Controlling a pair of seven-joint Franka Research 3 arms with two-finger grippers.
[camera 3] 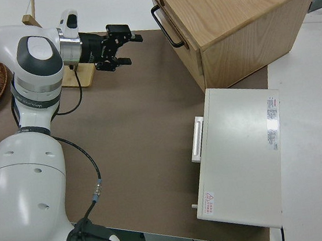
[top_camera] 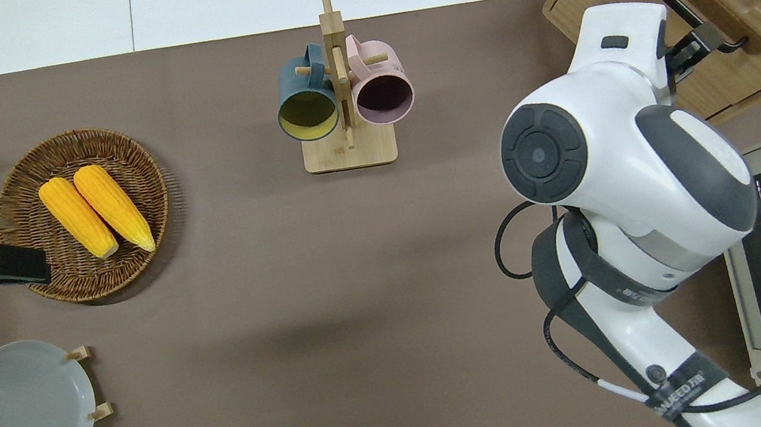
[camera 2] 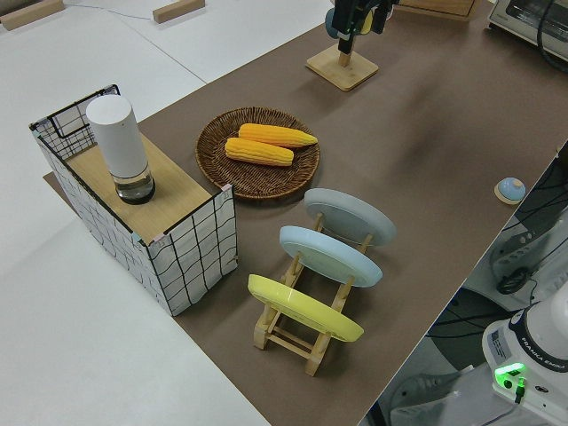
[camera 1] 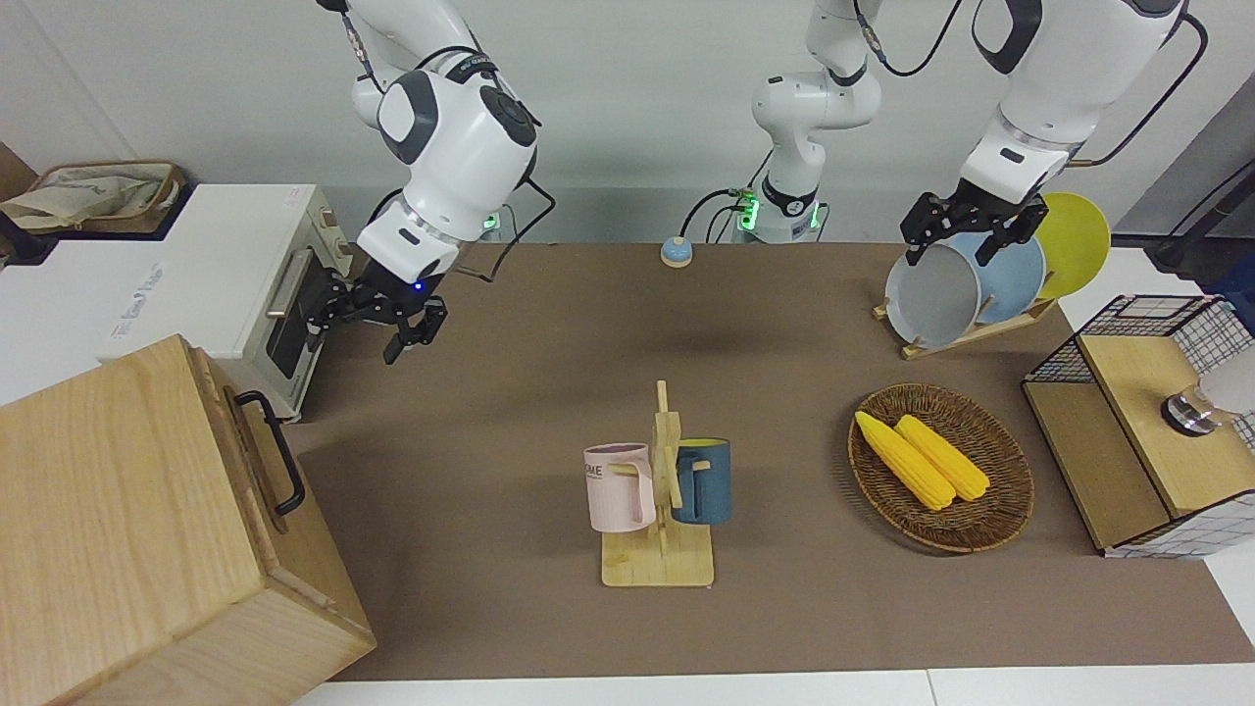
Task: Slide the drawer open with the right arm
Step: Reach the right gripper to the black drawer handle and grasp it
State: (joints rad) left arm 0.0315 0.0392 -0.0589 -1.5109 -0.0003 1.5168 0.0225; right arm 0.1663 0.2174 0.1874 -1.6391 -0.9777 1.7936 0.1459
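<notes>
You have a wicker basket (camera 1: pixel 1000 510) holding two corn cobs (camera 1: pixel 922 459) on the brown table (camera 1: pixel 510 471), toward the left arm's end. A wooden mug rack (camera 1: pixel 659 549) near the table's edge farthest from the robots carries a pink mug (camera 1: pixel 618 487) and a blue mug (camera 1: pixel 708 480). A plate rack (camera 2: pixel 306 333) holds yellow, blue and grey plates. A white toaster oven (camera 3: pixel 241 158) sits at the right arm's end

You are looking at two robot arms, the right arm (camera 1: pixel 431 127) and the left arm (camera 1: pixel 1039 88). Two corn cobs (camera 1: pixel 922 458) are lying in one wicker basket (camera 1: pixel 1000 510). Two mugs (camera 1: pixel 620 487) are hanging on one wooden mug stand (camera 1: pixel 659 561). Three plates (camera 2: pixel 330 253) are standing in one rack (camera 2: pixel 293 335). One cabinet (camera 1: pixel 118 529), one toaster oven (camera 1: pixel 196 270), one wire-grid box (camera 1: pixel 1128 431), one white cylinder (camera 2: pixel 122 146) and one small round thing (camera 1: pixel 677 252), possibly a button, are completing the count.
</notes>
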